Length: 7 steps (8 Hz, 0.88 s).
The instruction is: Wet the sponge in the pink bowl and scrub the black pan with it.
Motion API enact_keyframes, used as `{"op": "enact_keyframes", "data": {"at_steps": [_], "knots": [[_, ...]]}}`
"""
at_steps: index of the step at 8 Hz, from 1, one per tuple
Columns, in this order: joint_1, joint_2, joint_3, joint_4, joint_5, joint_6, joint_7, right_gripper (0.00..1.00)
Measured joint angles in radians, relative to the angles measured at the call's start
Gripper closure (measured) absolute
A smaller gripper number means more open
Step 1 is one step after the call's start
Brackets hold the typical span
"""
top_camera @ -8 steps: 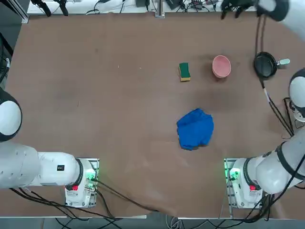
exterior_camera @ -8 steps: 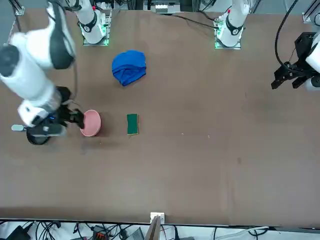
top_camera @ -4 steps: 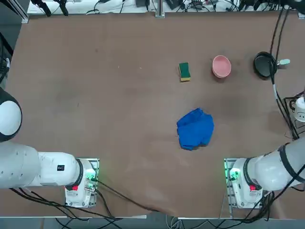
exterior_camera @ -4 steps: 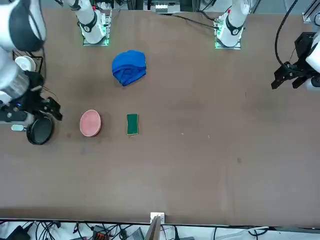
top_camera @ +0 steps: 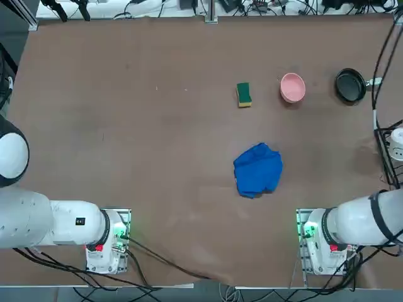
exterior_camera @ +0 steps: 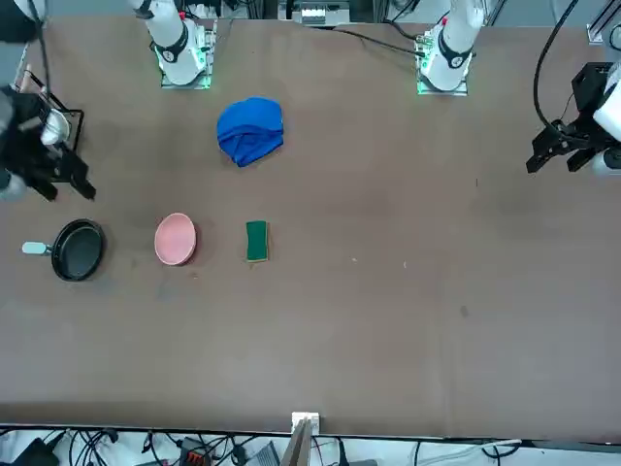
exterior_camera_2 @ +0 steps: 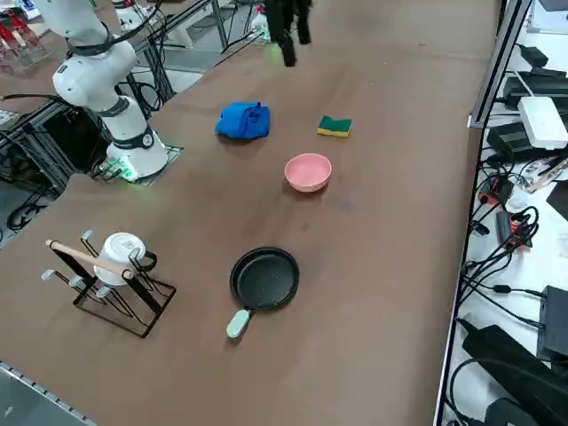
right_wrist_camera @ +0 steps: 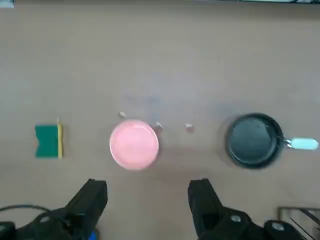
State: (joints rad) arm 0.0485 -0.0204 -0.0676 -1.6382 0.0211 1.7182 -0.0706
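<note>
Looking across the brown tabletop (top_camera: 126, 126), we see its largest loose item, a crumpled blue cloth (top_camera: 257, 170), lying on the robot's side of a row of three smaller things. Off near the tabletop's right edge stands a wire rack (exterior_camera_2: 111, 288) with a white mug (exterior_camera_2: 120, 250) on it. The right pincer (right_wrist_camera: 150, 200) hangs high above the tabletop, on the near side of the row, its two black fingers (right_wrist_camera: 92, 197) spread wide with nothing between them; from the front it shows as a dark shape near the rack (exterior_camera: 44, 165). The black pan (top_camera: 350, 85) sits flat at the row's right end, its pale handle pointing toward the right edge. The pink bowl (top_camera: 292, 87) stands upright in the middle, apart from the pan. The sponge (top_camera: 244, 94) lies green face up at the row's left end, a yellow strip showing along one side, clear of the bowl and touching nothing else.
</note>
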Motion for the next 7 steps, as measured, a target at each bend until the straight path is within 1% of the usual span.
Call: {"op": "enact_keyframes", "data": {"at_steps": [2, 4, 7], "knots": [[-0.019, -0.049, 0.001, -0.006, -0.032, -0.09, -0.038, 0.0], [-0.019, -0.055, 0.008, -0.012, -0.046, -0.12, -0.038, 0.0], [-0.021, -0.057, 0.008, -0.009, -0.046, -0.143, -0.037, 0.0]]}}
